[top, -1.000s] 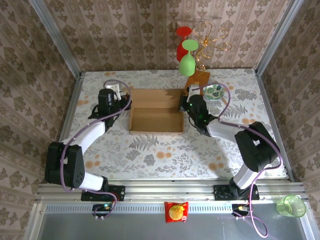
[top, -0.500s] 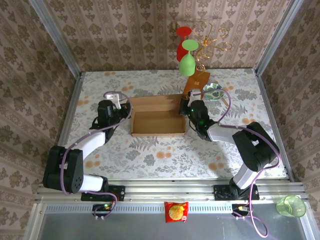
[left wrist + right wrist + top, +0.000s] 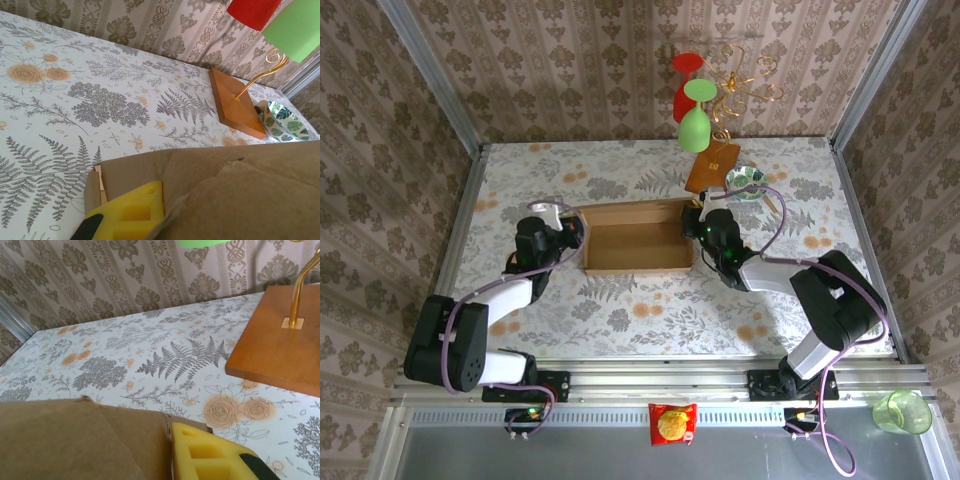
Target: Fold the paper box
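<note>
Counter (image 3: 620, 310): floral-print surface, walled on three sides with patterned panels.

Paper box (image 3: 635, 240): shallow, rectangular, plain brown corrugated cardboard. It sits mid-counter with its open top up and its long sides running left to right. It lies between the two arms. The far long wall looks paler than the floor of the box.

Left end effector (image 3: 579, 232): at the left short end of the paper box. In the left wrist view one yellow foam finger pad (image 3: 131, 214) lies flat against the cardboard end wall. The other finger is hidden behind the board. The jaws are pressed together, pinching that wall.

Right end effector (image 3: 691, 222): at the right short end, near the far corner. In the right wrist view a yellow foam finger pad (image 3: 205, 457) touches the cardboard edge. Its partner is hidden by the sheet, so I cannot tell whether the jaws are clamped or parted.

Wire glass rack with glossy orange-brown square base (image 3: 713, 165): stands just beyond the right far corner of the paper box. Its gold wire arms carry green and red glasses (image 3: 695, 125) hanging upside down.

Small bowl with green leaf pattern (image 3: 748, 182): just right of the rack base, near the right arm's cable.

Near edge, off the counter: an orange snack packet (image 3: 672, 423) lies between the arm bases. A translucent green cup (image 3: 902, 411) stands at the far right.
</note>
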Robot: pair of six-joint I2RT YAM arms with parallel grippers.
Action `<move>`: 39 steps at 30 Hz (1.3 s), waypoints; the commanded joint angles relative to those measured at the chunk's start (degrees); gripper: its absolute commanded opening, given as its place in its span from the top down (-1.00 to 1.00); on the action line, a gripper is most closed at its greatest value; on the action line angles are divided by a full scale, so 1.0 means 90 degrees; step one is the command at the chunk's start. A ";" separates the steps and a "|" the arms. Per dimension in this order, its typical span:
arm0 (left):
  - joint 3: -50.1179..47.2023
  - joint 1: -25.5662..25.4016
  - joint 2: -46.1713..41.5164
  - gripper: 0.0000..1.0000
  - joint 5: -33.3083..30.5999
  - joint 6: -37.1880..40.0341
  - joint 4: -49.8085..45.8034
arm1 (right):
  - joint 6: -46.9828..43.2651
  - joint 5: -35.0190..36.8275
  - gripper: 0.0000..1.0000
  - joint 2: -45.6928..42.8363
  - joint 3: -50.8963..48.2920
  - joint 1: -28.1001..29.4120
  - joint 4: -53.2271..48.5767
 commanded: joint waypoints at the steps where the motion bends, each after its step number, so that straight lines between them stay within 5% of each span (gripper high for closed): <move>1: -0.0270 -0.0216 -0.0119 1.00 -0.0007 0.0106 -0.0532 | 0.0245 0.0037 0.61 -0.0201 -0.0173 0.0041 -0.0682; 12: -0.0641 -0.0563 -0.0623 1.00 -0.0855 0.0402 -0.1036 | 0.0908 0.0056 0.46 -0.0739 -0.0221 0.0041 -0.1402; 30: -0.0637 -0.1044 -0.0635 1.00 -0.1629 0.0605 -0.1482 | 0.2215 -0.0541 -0.13 -0.1773 0.0191 0.0021 -0.3116; 39: -0.0646 -0.1236 -0.0679 1.00 -0.1791 0.0594 -0.1612 | 0.3347 -0.0811 -0.17 -0.2774 0.0247 0.0026 -0.4137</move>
